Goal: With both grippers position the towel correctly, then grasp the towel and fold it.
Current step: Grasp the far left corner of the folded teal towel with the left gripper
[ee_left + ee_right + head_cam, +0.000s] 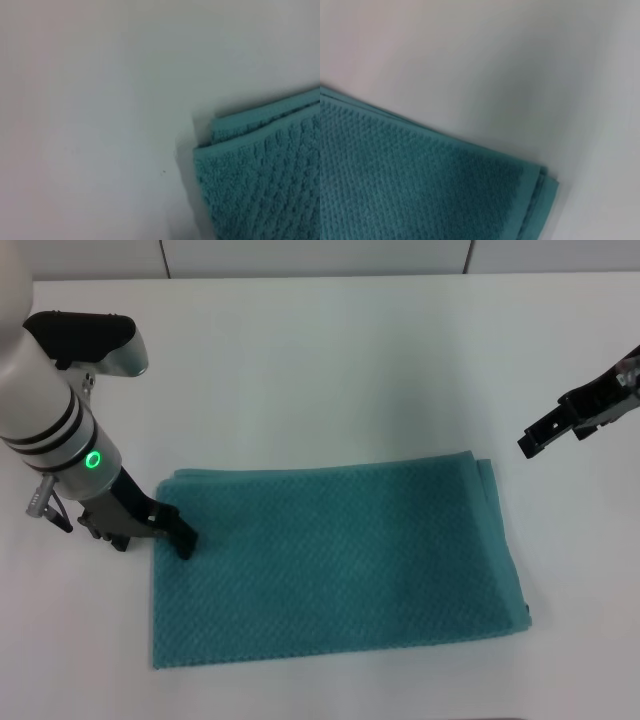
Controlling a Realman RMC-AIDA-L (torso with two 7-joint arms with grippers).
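Note:
The teal-green waffle-weave towel lies flat on the white table, doubled in layers, with its long side running left to right. My left gripper stands open at the towel's left edge near the far-left corner, one fingertip resting on the cloth and the other off it on the table. The left wrist view shows that layered corner of the towel. My right gripper hangs open above bare table, beyond and to the right of the far-right corner. That corner of the towel shows in the right wrist view.
The white table stretches on all sides of the towel. A wall or panel edge runs along the far side. Nothing else lies on the table.

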